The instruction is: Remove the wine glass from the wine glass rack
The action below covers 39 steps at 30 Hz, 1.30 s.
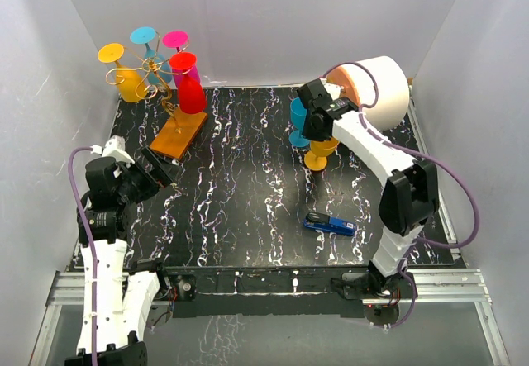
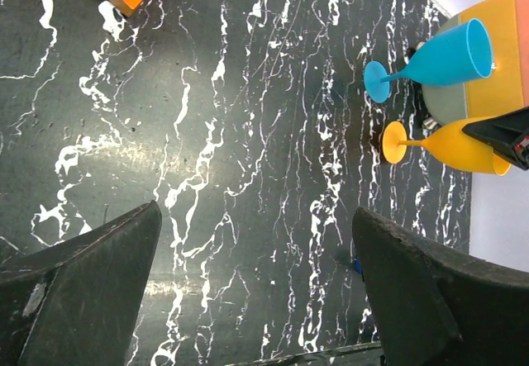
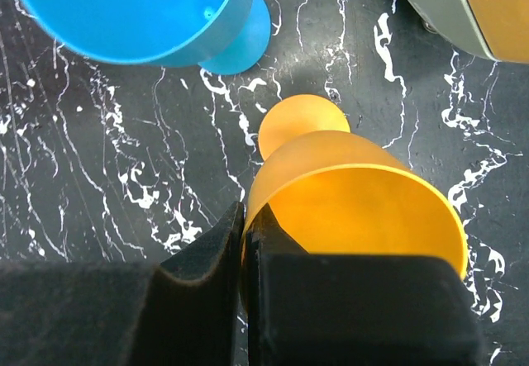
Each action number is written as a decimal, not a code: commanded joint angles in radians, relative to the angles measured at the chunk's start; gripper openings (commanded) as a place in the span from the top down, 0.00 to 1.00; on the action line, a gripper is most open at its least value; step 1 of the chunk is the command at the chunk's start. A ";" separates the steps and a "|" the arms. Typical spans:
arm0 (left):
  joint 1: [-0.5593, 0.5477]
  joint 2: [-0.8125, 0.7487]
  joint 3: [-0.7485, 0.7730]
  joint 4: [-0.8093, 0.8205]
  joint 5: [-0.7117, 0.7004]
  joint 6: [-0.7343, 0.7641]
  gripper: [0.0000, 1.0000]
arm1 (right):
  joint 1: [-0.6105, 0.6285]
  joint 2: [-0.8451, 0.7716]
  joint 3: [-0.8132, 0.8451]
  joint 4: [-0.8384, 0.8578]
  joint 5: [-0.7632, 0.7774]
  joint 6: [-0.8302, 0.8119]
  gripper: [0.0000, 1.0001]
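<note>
The wine glass rack point(image 1: 159, 79), gold wire on an orange base point(image 1: 178, 133), stands at the back left with several coloured glasses hanging on it, among them a red one point(image 1: 190, 85) and a yellow one point(image 1: 126, 75). My right gripper point(image 1: 319, 123) is shut on the rim of an orange wine glass point(image 1: 321, 153), held upright with its foot down at the mat; one finger is inside the bowl point(image 3: 355, 192) and one outside, gripper point(image 3: 245, 225). A blue wine glass point(image 1: 297, 120) stands right beside it. My left gripper point(image 1: 162, 173) is open and empty, high at the left point(image 2: 256, 217).
A blue stapler-like object point(image 1: 329, 224) lies on the black marbled mat at the front right. A large white and peach roll point(image 1: 378, 89) sits behind the right arm. White walls close in the left, back and right sides.
</note>
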 commanded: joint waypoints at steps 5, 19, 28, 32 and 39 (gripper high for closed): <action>0.002 -0.021 0.034 -0.056 -0.052 0.062 0.01 | -0.058 0.120 0.118 -0.022 -0.014 0.059 1.00; 0.002 0.020 0.064 -0.038 -0.019 0.036 0.01 | -0.086 0.077 0.195 -0.080 -0.057 0.057 0.53; 0.001 0.044 0.106 -0.077 -0.034 0.028 0.01 | -0.088 -0.256 -0.070 0.179 -0.206 -0.095 0.15; 0.002 0.069 0.141 -0.064 0.019 -0.005 0.01 | -0.089 -0.509 -0.387 0.484 -0.398 -0.208 0.03; 0.002 0.177 0.241 0.013 0.107 -0.082 0.01 | -0.086 -0.790 -0.646 0.771 -0.632 -0.243 0.02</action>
